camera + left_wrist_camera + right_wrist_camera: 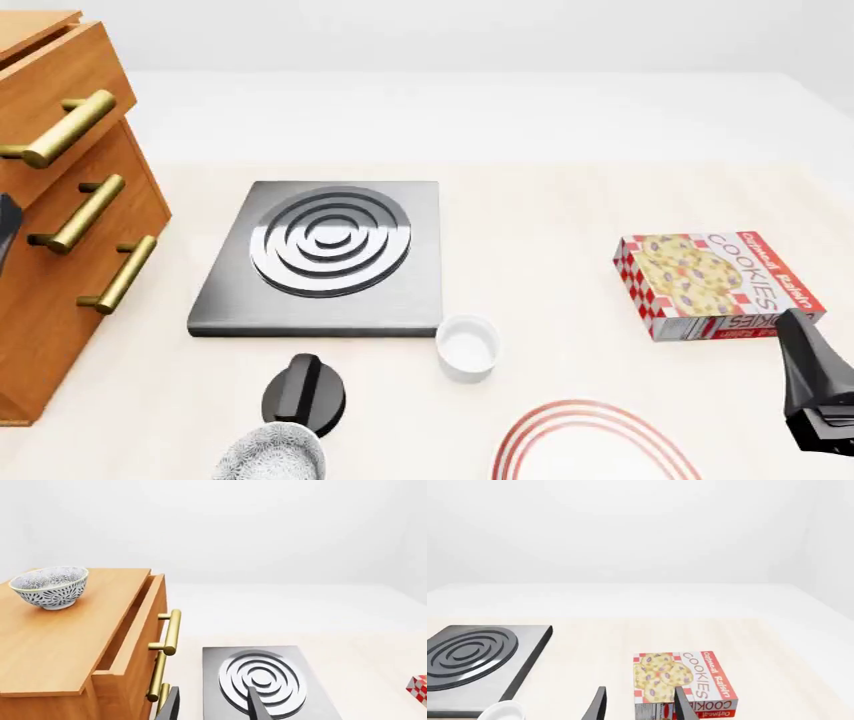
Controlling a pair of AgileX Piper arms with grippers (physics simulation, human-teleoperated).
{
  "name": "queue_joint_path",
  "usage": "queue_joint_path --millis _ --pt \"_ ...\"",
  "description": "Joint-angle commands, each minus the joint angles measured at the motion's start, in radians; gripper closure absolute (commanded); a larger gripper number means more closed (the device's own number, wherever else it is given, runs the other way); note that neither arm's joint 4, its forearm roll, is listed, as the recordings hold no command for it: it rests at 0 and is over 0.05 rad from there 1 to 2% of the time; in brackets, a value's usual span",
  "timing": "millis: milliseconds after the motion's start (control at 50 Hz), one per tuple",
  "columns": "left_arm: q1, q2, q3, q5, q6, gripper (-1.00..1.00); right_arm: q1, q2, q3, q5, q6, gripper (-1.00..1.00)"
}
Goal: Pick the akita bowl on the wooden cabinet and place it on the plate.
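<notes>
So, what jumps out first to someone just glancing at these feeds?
The tall wooden cabinet on the left, top drawer slightly open, with the akita bowl on top. Then the grey stove mid-table, and the red cookies box to the right.

Lacy grey-on-white akita bowl, orange-brown wooden cabinet, red-ringed white plate.

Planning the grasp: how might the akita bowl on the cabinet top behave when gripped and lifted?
The akita bowl looks rigid and glazed, so probably slippery and breakable if dropped. It stands upright on a narrow foot on the wooden cabinet, so a sideways nudge might tip it. The thin rim likely suits a pinch.
</notes>
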Motion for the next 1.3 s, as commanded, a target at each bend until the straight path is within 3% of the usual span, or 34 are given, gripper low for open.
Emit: queue_joint_path --millis 20,420,440,540,560,840,1120,1300 --pt "-0.015 0.047 -0.092 0.049 -0.001 -1.0 0.0 0.0 0.0 0.0 0.0 -1.0" --pt "0.024 0.144 -0.289 0.17 -0.101 -1.0 0.0 0.0 0.0 0.0 0.0 -1.0" --pt "0.045 0.168 -0.351 0.202 -0.14 -1.0 0.0 0.0 0.0 0.0 0.0 -1.0" --pt "0.064 0.187 -0.401 0.223 -0.161 -1.0 0.0 0.0 0.0 0.0 0.0 -1.0" --pt "0.158 0.256 -0.573 0.284 -0.26 -1.0 0.0 0.0 0.0 0.0 0.0 -1.0" --pt "0.174 0.263 -0.591 0.273 -0.251 -1.0 0.0 0.0 0.0 0.0 0.0 -1.0" --pt "0.286 0.356 -0.624 0.247 -0.334 -1.0 0.0 0.0 0.0 0.0 0.0 -1.0" --pt "0.318 0.401 -0.646 0.231 -0.341 -1.0 0.0 0.0 0.0 0.0 0.0 -1.0"
